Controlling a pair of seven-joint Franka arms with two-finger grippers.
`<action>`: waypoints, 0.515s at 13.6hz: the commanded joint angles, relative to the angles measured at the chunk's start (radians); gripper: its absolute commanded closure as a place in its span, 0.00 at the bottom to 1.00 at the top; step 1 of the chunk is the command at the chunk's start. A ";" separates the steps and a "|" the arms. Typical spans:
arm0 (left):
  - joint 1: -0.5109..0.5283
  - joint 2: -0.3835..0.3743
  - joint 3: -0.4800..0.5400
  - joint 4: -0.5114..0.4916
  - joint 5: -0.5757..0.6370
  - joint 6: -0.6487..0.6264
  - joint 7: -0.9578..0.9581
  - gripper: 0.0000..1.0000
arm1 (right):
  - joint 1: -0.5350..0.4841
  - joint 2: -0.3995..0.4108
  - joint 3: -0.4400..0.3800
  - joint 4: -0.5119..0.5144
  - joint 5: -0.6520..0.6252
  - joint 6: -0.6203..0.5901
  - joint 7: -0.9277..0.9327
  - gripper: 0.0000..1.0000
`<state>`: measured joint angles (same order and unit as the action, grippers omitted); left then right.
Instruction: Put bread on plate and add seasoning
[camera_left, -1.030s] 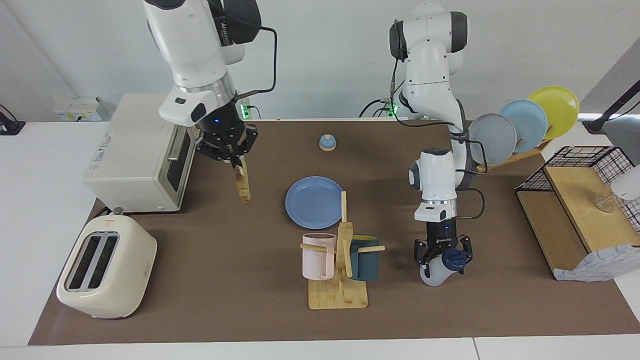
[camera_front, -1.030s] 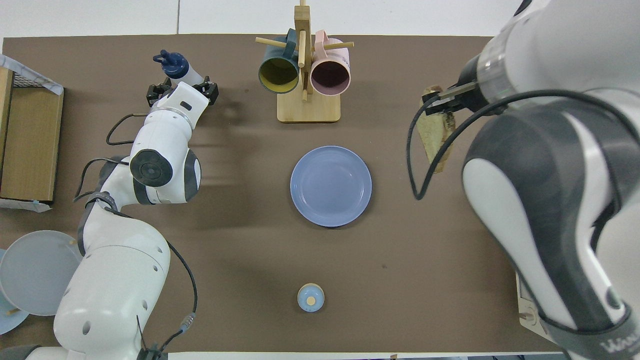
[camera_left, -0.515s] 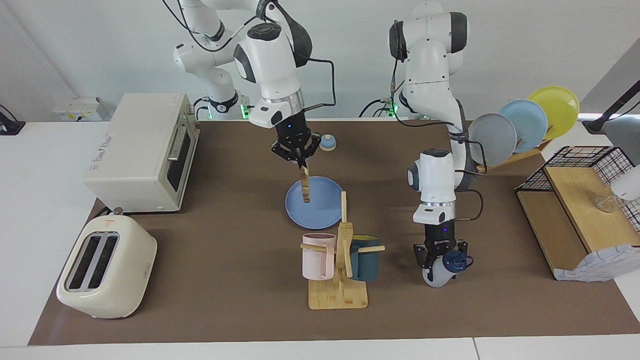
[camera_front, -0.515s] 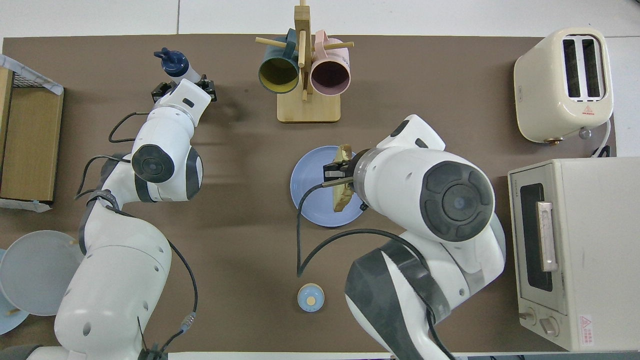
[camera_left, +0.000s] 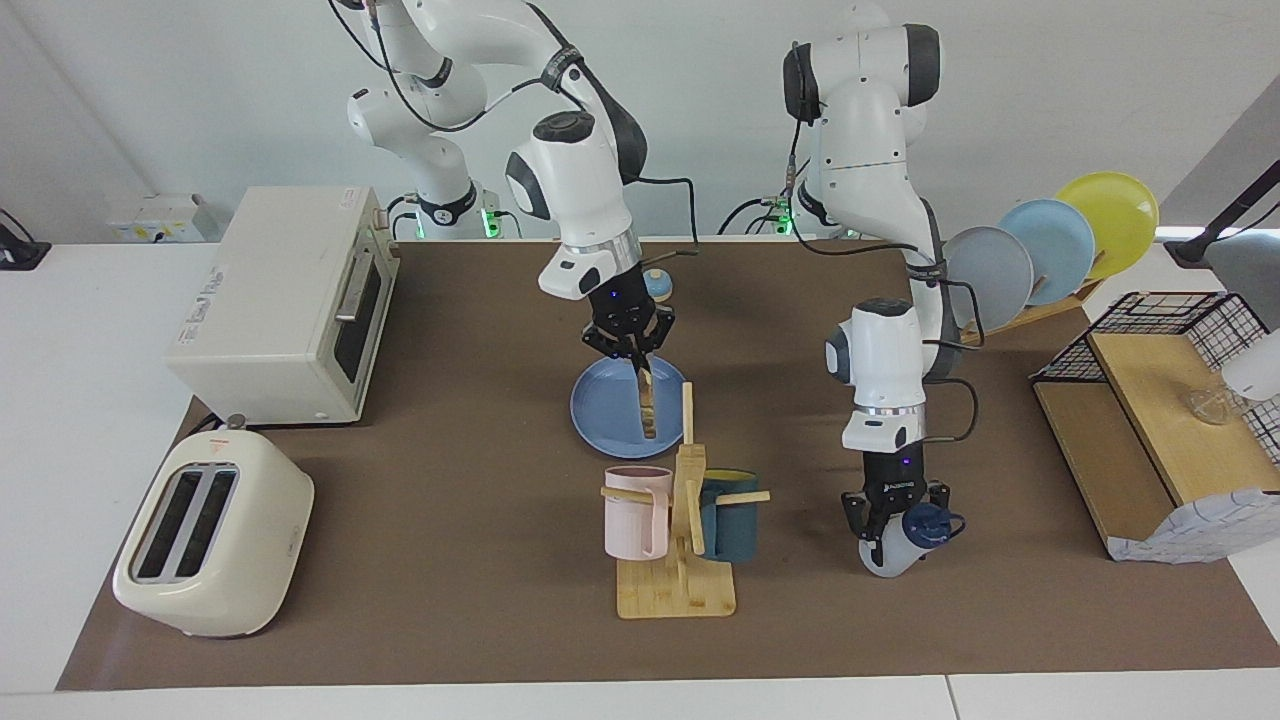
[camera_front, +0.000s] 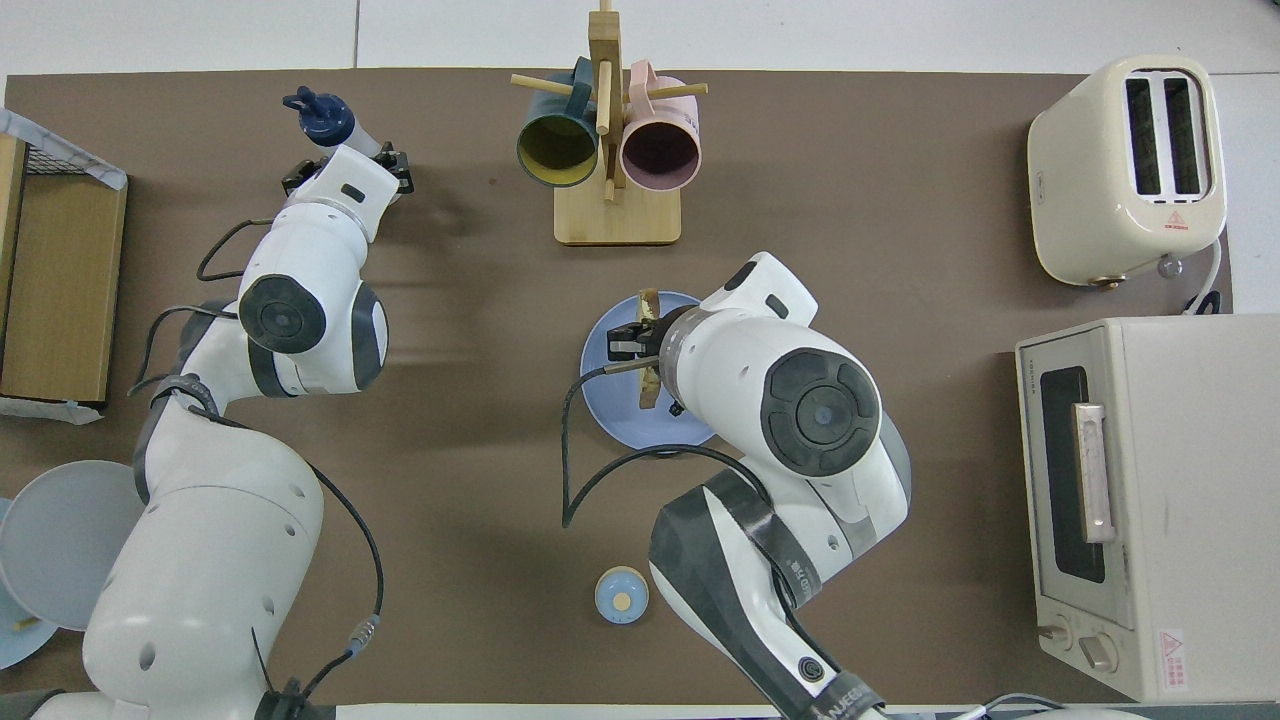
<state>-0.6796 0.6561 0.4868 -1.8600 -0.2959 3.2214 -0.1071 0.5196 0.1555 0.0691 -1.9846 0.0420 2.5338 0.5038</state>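
Observation:
The periwinkle plate (camera_left: 603, 412) lies mid-table, also in the overhead view (camera_front: 612, 402). My right gripper (camera_left: 634, 362) hangs over it, shut on the top edge of the bread (camera_left: 648, 402). The slice hangs upright and edge-on, with its lower edge just above or at the plate. The overhead view shows the bread (camera_front: 648, 352) under the right gripper (camera_front: 640, 345). My left gripper (camera_left: 886, 518) is closing on the seasoning (camera_left: 890, 550), tilted with its navy cap (camera_front: 320, 110) sideways, low over the mat toward the left arm's end. It also shows in the overhead view (camera_front: 347, 170).
A wooden mug rack (camera_left: 676, 585) with a pink and a teal mug stands just farther from the robots than the plate. A blue bell (camera_left: 655, 285) sits nearer the robots. A toaster oven (camera_left: 280, 300) and a toaster (camera_left: 210, 535) stand at the right arm's end; a plate rack (camera_left: 1040, 250) and a wire shelf (camera_left: 1150, 430) stand at the left arm's.
My right gripper has carried the bread from beside the toaster oven to over the plate and lowered it. My left gripper has shifted slightly with the seasoning.

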 joint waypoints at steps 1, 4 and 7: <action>0.012 -0.120 -0.002 0.010 0.014 -0.176 0.073 1.00 | 0.007 -0.036 -0.005 -0.062 0.015 0.034 0.010 1.00; 0.034 -0.246 -0.001 0.022 0.032 -0.369 0.278 1.00 | 0.011 -0.043 -0.005 -0.089 0.015 0.066 0.027 1.00; 0.025 -0.349 -0.001 0.015 0.032 -0.565 0.439 1.00 | 0.028 -0.066 -0.005 -0.147 0.016 0.071 0.059 1.00</action>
<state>-0.6517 0.3787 0.4927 -1.8168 -0.2821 2.7540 0.2427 0.5367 0.1341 0.0692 -2.0607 0.0430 2.5739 0.5406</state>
